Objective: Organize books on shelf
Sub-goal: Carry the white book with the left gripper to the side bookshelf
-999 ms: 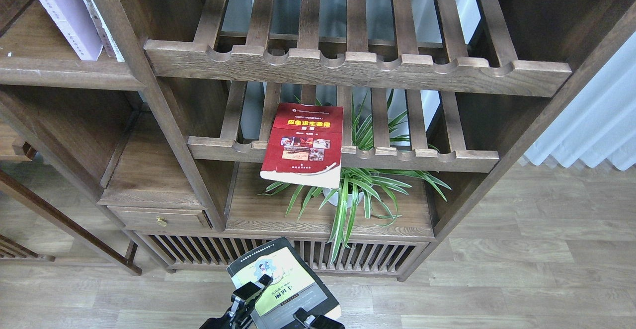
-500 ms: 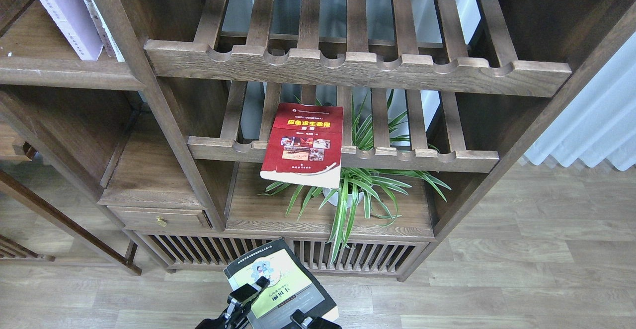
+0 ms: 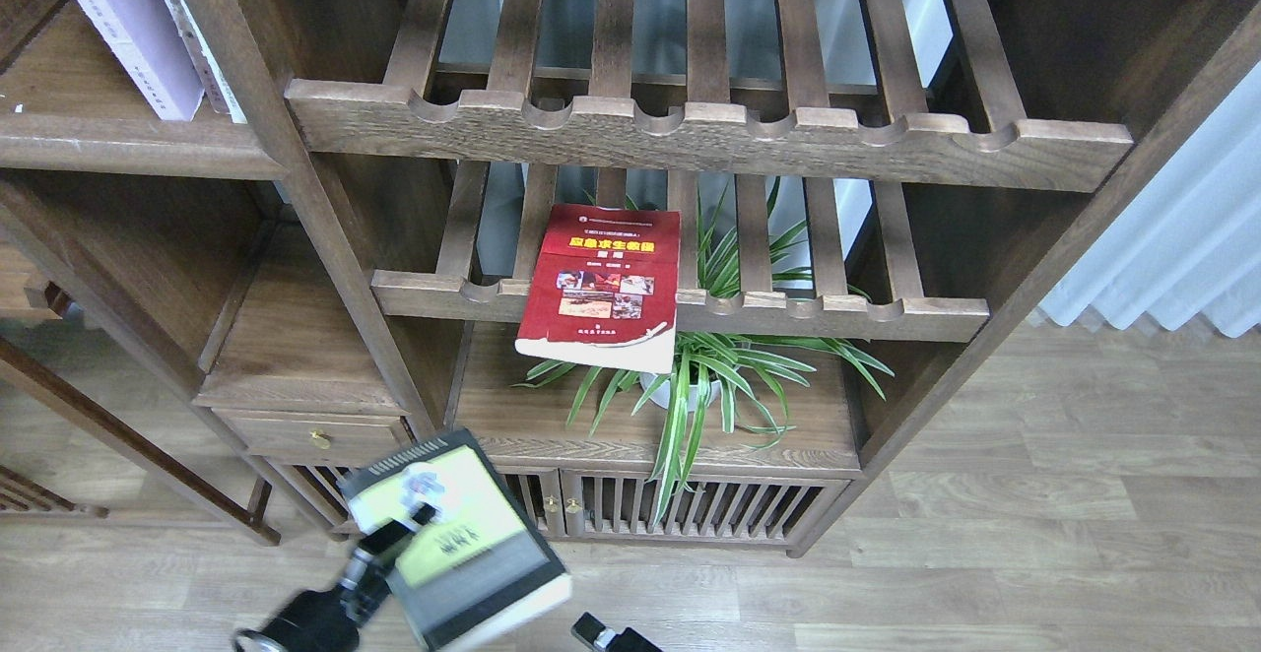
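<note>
My left gripper (image 3: pixel 396 537) is shut on the thick black-edged book with the yellow-green cover (image 3: pixel 473 544). It holds the book tilted, low in front of the unit's base. One finger (image 3: pixel 419 516) lies on the cover. The red book with small photos (image 3: pixel 603 283) lies on the lower slatted rack and overhangs its front rail. The white-and-lavender book (image 3: pixel 118 22) stands leaning on the solid dark-brown shelf (image 3: pixel 128 145) at the top left. Only a tip of my right gripper (image 3: pixel 606 634) shows at the bottom edge.
A thin white book (image 3: pixel 192 41) stands beside the lavender one. A potted spider plant (image 3: pixel 699 376) sits under the red book. A small drawer (image 3: pixel 315 430) and slatted cabinet doors (image 3: pixel 640 509) are at the base. A pale curtain (image 3: pixel 1182 238) hangs at the right.
My left gripper has swung the yellow-green book to the left and tilted it, away from the right gripper. The right gripper has let go.
</note>
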### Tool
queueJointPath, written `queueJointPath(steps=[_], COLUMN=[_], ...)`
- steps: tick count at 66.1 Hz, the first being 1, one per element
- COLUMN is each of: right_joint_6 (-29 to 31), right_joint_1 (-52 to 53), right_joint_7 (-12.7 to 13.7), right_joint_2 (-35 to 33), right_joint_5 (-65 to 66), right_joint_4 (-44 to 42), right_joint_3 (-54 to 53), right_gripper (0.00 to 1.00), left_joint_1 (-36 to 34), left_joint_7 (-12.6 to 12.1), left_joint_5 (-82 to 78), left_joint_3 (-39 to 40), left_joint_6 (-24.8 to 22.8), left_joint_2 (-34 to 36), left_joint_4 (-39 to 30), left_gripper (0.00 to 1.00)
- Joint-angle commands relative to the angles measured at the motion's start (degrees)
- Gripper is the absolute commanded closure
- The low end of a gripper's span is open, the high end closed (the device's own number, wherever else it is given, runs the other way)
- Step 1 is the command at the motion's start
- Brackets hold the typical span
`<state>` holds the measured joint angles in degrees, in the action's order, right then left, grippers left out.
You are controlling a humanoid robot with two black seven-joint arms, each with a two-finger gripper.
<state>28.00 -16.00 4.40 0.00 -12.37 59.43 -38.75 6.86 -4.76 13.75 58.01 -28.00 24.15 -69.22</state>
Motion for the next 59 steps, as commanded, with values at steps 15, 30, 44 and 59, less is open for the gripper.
queueJointPath(steps=[15,30,44,59], right_joint_6=[0.0,0.0,0.0,0.0], right_joint_1=[-0.1,-0.2,-0.7,-1.3], right_joint_7=[0.2,0.3,0.3,0.3], right_joint_2=[0.0,0.0,0.0,0.0], right_joint_5=[0.2,0.4,0.4,0.5], right_joint_4=[-0.1,-0.2,-0.3,-0.6], right_joint_3=[0.5,0.5,0.5,0.5], right_gripper=[0.01,0.01,0.01,0.01], left_joint_1=[3.9,3.9,3.5,-2.8], left_joint_7=[-1.6,-1.6,-1.6,-1.7], left_joint_5=[0.0,0.2,0.6,0.3], left_joint_3=[18.3,27.4,34.2,38.8], left_joint_6=[0.0,0.0,0.0,0.0], left_joint_2=[14.7,21.1,25.1,29.6], left_joint_4=[-9.5,-12.6,-13.4,-12.4], left_gripper=[0.99,0.99,0.99,0.99])
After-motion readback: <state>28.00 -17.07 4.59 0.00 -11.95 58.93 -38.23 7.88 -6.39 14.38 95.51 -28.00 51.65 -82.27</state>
